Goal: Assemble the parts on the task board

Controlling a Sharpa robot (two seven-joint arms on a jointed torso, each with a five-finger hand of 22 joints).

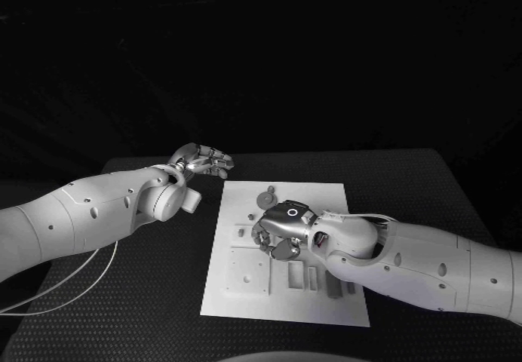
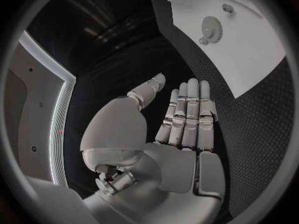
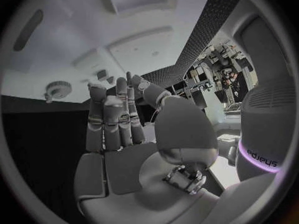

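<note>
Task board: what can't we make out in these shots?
- Head view: the right hand and its arm cover the middle and right lower part of the task board; any parts beneath are hidden.
- Head view: whether the right hand touches a part cannot be told.
- Left wrist view: the board is cut off by the circle's rim; only the gear and small pieces show.

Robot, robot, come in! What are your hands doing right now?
Left hand open, off the task board. Right hand curled over board's middle, holding nothing. Gear lies loose. Nothing blocking.
</note>
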